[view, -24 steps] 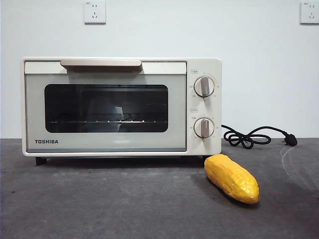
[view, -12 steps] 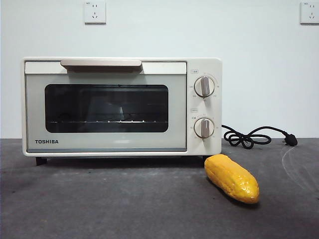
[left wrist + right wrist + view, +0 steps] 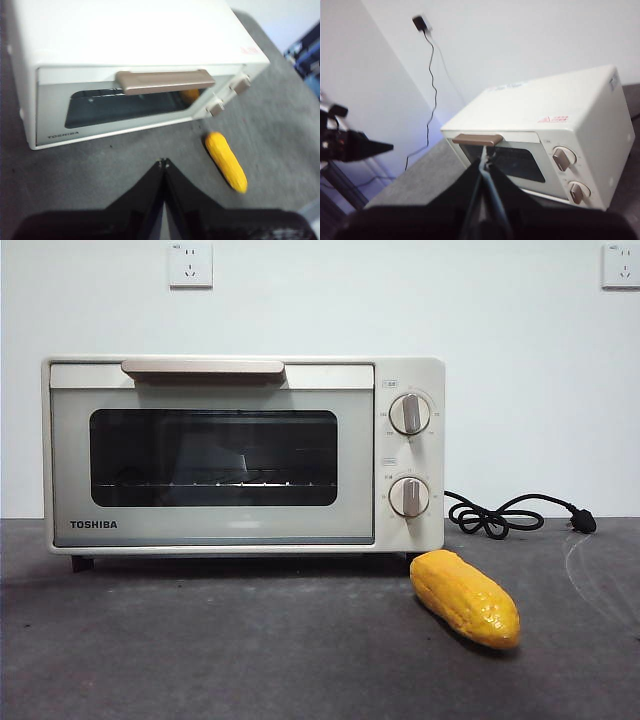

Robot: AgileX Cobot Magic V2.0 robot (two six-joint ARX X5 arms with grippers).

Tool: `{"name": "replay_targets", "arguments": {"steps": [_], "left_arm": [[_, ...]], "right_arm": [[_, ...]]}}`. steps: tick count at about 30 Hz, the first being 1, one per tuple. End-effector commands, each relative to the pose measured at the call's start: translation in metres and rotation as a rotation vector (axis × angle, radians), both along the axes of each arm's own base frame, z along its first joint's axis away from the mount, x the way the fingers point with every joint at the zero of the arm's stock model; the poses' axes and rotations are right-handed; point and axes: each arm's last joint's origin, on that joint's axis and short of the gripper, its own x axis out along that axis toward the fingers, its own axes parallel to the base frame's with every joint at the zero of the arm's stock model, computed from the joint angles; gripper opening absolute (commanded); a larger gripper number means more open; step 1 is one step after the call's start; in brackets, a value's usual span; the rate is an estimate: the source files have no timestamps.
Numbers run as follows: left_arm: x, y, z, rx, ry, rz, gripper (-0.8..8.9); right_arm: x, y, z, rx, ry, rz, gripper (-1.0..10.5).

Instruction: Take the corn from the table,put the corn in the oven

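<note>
**Entry: corn at rest, oven shut, both claws aloft**

Setting: a white wall with two sockets stood behind a dark grey matte tabletop (image 3: 200, 660).

Item 1, the oven (image 3: 240, 455): cream-white, door closed, bar handle (image 3: 203, 367) along the top edge of the door, two knobs at one side, black cord (image 3: 500, 515) coiled loosely beside it. The closed door suggested that opening it remained to be done before anything could go inside.

Item 2, the corn (image 3: 465, 597): lay flat on the tabletop just in front of the oven's knob-side corner, apart from it and untouched. Its long axis ran diagonally to the oven front, the blunt end towards the oven's foot and the tapered tip pointing away from it. Lying in the open, it looked free for a grasp across its width.

Item 3, the left claw (image 3: 164, 162): jaws together, empty, raised above the tabletop; the handle lay ahead of it, the corn ahead and off to one side, well apart.

Item 4, the right claw (image 3: 485, 150): jaws together, empty, held high, facing the oven's handle, still on the move. The corn did not show in its view.
</note>
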Motion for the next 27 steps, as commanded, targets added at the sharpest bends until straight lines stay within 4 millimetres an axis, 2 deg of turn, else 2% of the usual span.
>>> {"name": "replay_targets", "arguments": {"steps": [1,5,9,14,20,24,27], "left_arm": [[0.002,-0.004,0.022,0.066,-0.022,-0.079,-0.05],[0.009,-0.010,0.046,0.106,-0.016,-0.093,-0.06],[0.015,-0.015,0.063,0.157,-0.015,-0.074,-0.05],[0.020,-0.022,0.073,0.231,-0.002,-0.043,-0.05],[0.028,-0.033,0.068,0.275,0.034,-0.065,-0.05],[0.032,-0.038,0.065,0.284,0.049,-0.092,-0.05],[0.034,-0.040,0.064,0.288,0.054,-0.102,-0.05]], "right_arm": [[0.009,0.000,0.011,-0.067,0.015,0.009,0.7],[0.024,0.000,0.023,-0.110,0.125,0.022,1.9],[0.040,0.001,0.031,-0.156,0.235,0.057,2.0],[0.058,0.013,0.033,-0.231,0.346,0.094,3.9],[0.077,0.045,0.020,-0.390,0.432,0.098,4.0],[0.088,0.069,0.003,-0.528,0.498,0.065,5.1],[0.096,0.085,-0.009,-0.598,0.537,0.075,5.1]]}}
